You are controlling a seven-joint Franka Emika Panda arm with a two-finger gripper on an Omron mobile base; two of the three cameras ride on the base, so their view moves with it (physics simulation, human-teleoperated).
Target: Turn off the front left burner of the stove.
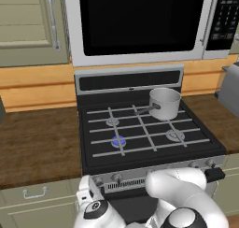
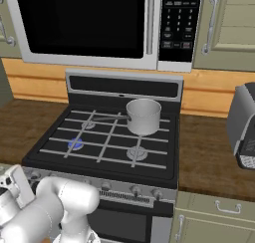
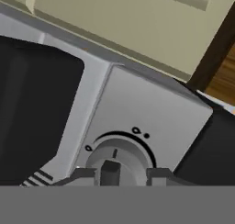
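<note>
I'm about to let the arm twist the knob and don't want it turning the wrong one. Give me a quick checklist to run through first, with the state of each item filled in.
1. Small round front left burner on the black gas stove shows a blue flame disc, so it needs turning off: ok.
2. Two-finger gripper faces a round silver knob at the strip's end by the cabinet: ok.
3. Dark fingertips stand on either side of the knob's raised ridge: ok.
4. Fingers clamped on the ridge: not yet.
5. This knob controls that burner: cannot tell.
6. Steel saucepan sits on the back right, away from the knobs: ok.
</note>
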